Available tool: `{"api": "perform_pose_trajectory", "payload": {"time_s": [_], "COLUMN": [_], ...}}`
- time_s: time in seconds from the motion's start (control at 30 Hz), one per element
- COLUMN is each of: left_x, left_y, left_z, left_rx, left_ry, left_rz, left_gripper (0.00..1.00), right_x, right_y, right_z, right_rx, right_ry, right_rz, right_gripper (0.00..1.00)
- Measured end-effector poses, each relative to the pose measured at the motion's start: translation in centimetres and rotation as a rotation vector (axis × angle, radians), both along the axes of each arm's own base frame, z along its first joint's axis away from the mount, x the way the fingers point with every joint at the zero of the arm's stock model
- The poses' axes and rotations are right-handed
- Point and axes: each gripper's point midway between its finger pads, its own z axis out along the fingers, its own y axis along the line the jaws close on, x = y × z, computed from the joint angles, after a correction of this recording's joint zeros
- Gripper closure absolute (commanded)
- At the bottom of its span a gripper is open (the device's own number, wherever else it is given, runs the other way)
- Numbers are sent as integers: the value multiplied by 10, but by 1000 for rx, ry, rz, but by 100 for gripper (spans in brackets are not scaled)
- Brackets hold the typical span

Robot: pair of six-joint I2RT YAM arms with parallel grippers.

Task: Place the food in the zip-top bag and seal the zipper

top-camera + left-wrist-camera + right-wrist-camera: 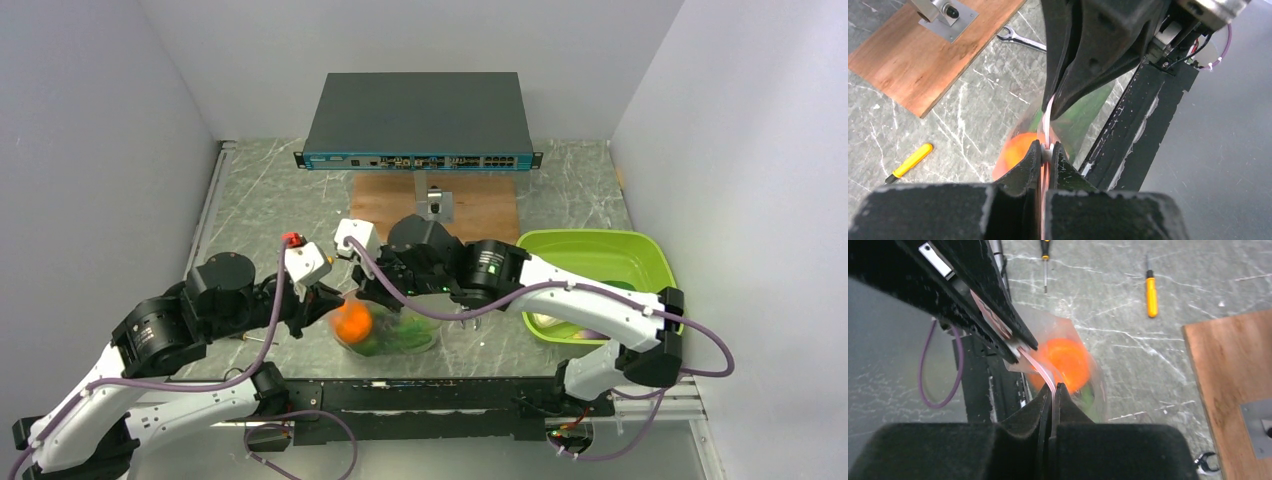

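Clear zip-top bag (420, 322) holds orange (352, 322) and greens (390, 342); left and right jaws pinch its zipper (1039, 370).

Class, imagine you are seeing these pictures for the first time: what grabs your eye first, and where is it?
A bright orange fruit glows inside the clear zip-top bag, near the middle of the table's near edge. The left pincer and right pincer are both shut on its pinkish zipper, close together. A lime-green tray sits at the right.
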Motion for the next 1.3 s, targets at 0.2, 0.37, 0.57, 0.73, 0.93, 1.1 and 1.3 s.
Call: {"api": "perform_pose_trajectory", "payload": {"time_s": [0.2, 0.37, 0.57, 0.73, 0.93, 1.1, 1.3], "left_x": [3, -2, -3, -8, -17, -30, -39], "left_y": [8, 22, 31, 58, 100, 135, 152], "left_z": [7, 16, 25, 30, 67, 85, 94], "left_rx": [-22, -48, -66, -81, -279, -483, -609], "left_ry": [-32, -55, -63, -57, -86, -94, -80], "left_rz": [38, 61, 95, 181, 322, 411, 438], "left_gripper": [95, 91, 67, 49, 31, 14, 0], "right_x": [9, 13, 15, 27, 28, 31, 36], "right_y": [-22, -30, -28, -35, -12, 42, 104], "right_z": [10, 18, 23, 20, 31, 32, 36], "right_rx": [72, 112, 145, 139, 246, 312, 413], "right_ry": [-52, -64, -46, -25, 88, 191, 332], "right_rz": [-110, -153, -183, -260, -319, -344, -380], "right_gripper": [100, 100, 100, 100, 100, 100, 100]}}
